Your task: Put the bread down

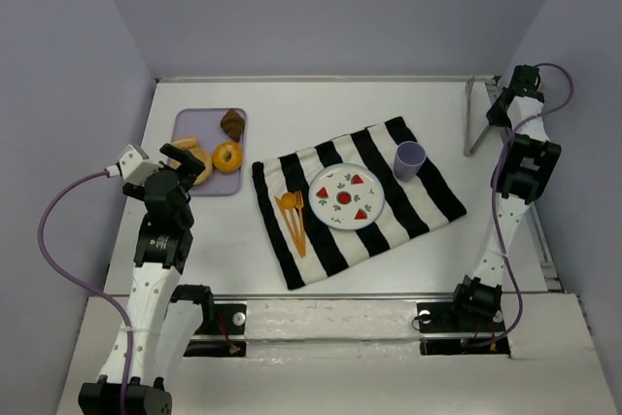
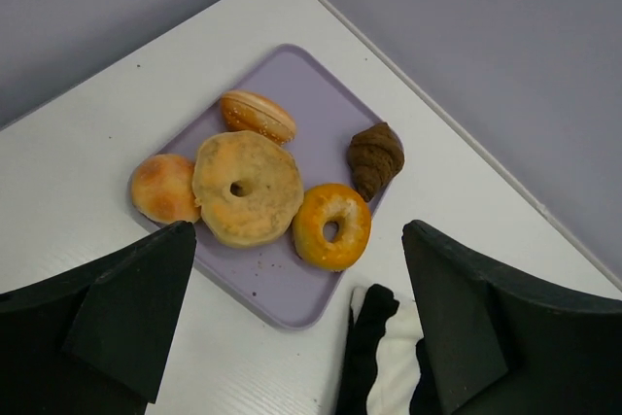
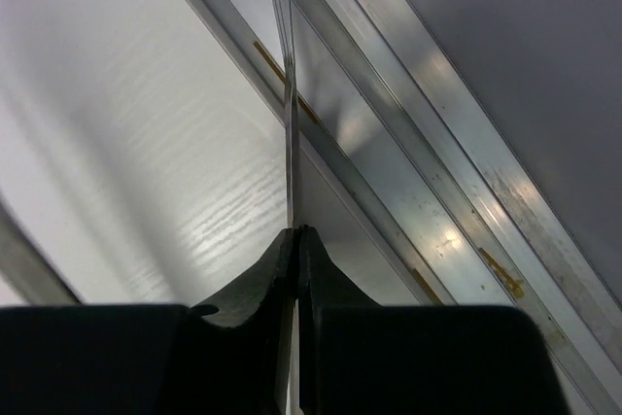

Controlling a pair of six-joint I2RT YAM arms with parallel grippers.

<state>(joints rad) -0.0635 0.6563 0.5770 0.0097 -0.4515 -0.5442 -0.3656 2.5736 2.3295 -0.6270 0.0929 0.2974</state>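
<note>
The bread (image 2: pixel 331 225) is a small glossy golden-orange ring lying at the near right corner of the lavender tray (image 2: pixel 282 289). In the top view the bread (image 1: pixel 227 156) sits on the right side of the tray (image 1: pixel 233 187), at the table's back left. My left gripper (image 2: pixel 301 323) hovers wide open just short of it, nothing between its fingers (image 2: pixel 126 308). From above, the left gripper (image 1: pixel 190 170) overlaps the tray's left part. My right gripper (image 3: pixel 296 232) is shut at the far right back corner (image 1: pixel 501 96), its tips in line with a thin metal strip (image 3: pixel 289 94).
A paler tan ring (image 2: pixel 247 187), two buns (image 2: pixel 163 188) and a dark croissant (image 2: pixel 374 157) share the tray. A striped cloth (image 1: pixel 428 191) carries a strawberry-patterned plate (image 1: pixel 328 211), orange cutlery (image 1: pixel 293 219) and a lilac cup (image 1: pixel 409 159). Metal rails (image 3: pixel 428 172) edge the table.
</note>
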